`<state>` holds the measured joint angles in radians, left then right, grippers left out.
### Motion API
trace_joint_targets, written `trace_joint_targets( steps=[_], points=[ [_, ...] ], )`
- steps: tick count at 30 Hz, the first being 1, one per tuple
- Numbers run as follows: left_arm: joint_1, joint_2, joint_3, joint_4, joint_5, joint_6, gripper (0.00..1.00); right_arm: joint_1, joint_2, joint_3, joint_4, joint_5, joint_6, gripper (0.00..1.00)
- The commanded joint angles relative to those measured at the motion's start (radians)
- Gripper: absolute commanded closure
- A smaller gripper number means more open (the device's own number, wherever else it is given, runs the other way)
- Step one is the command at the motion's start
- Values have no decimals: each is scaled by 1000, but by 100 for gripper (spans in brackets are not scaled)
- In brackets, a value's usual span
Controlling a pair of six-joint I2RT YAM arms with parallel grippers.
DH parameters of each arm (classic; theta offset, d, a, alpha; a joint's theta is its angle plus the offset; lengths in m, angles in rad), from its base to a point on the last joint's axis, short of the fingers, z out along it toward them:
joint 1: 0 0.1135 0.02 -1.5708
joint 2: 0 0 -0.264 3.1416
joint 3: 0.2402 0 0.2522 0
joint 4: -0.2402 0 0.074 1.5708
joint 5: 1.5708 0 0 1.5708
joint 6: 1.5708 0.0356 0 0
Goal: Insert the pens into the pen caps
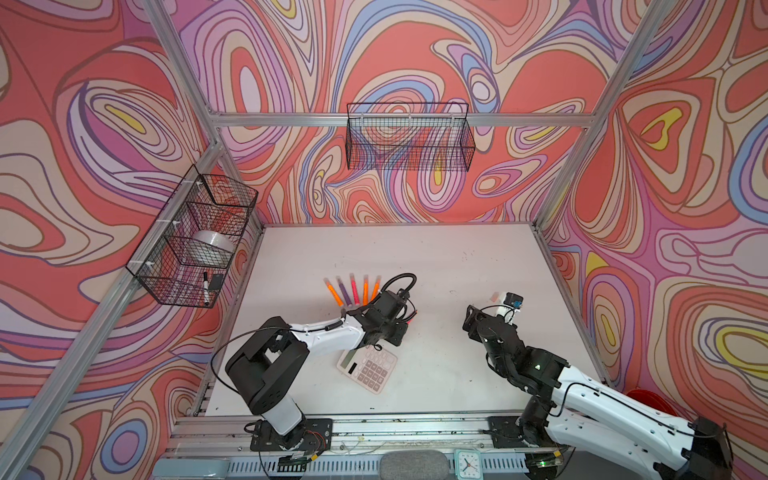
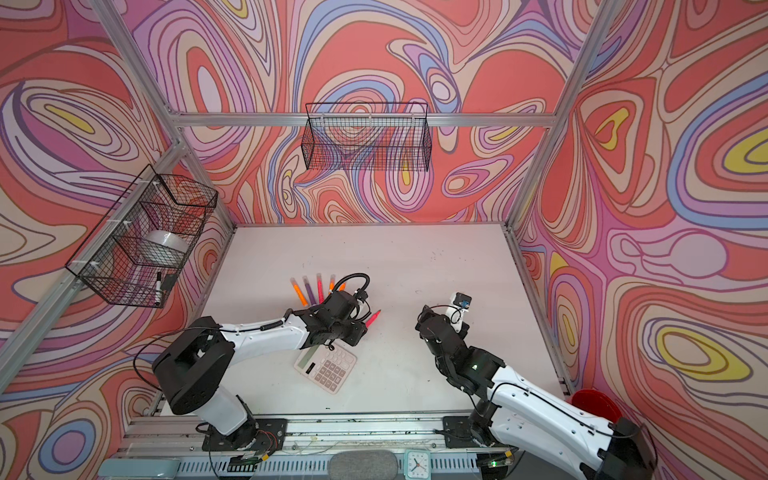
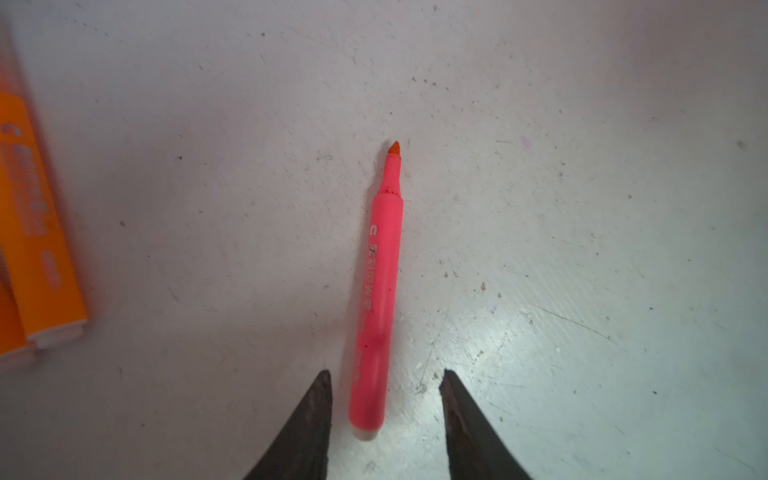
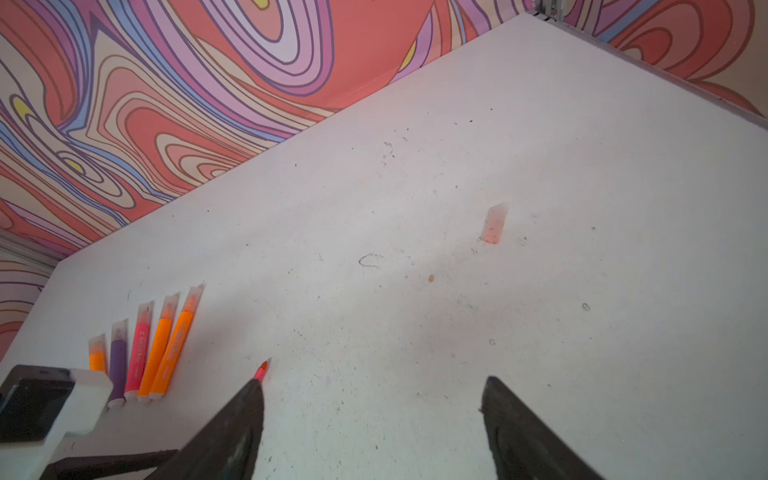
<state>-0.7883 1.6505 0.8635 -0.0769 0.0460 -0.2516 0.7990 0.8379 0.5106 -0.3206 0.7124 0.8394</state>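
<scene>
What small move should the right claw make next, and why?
Probably bring the right claw forward and down over the loose cap. It is open and empty, the cap lies alone on the table ahead of it, and the pink pen has no cap yet.

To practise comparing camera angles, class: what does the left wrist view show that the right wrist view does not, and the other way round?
Only the left wrist view: the whole barrel of the uncapped pink pen, lying on the table between the fingers of the open left gripper. Only the right wrist view: the loose pen cap, the capped purple pen, the patterned wall and the open right gripper. Both: the white table, the pink pen's tip and two orange pens.
</scene>
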Motion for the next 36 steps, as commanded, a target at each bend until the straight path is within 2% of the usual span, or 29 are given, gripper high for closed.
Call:
trace_joint_targets(
  steps=[1,11,13,19,26,31,36],
  points=[
    [3,34,24,20,15,26,54,-7,19,-16,29,-29,-5,15],
    [2,148,111,-36,-25,52,60,-10,40,-23,52,-46,-2,16],
    [-2,148,111,-41,-26,51,64,-10,34,-32,58,-48,0,16],
    [-9,147,115,-68,-27,54,67,-11,9,-40,56,-57,4,17],
    [-36,147,105,-103,-117,61,68,-9,-23,-76,64,-66,16,17],
    [-50,137,95,-118,-139,62,69,-9,-28,-66,61,-77,17,18],
    [-59,149,96,-131,-178,57,73,-10,-23,-96,91,-80,30,18]
  ],
)
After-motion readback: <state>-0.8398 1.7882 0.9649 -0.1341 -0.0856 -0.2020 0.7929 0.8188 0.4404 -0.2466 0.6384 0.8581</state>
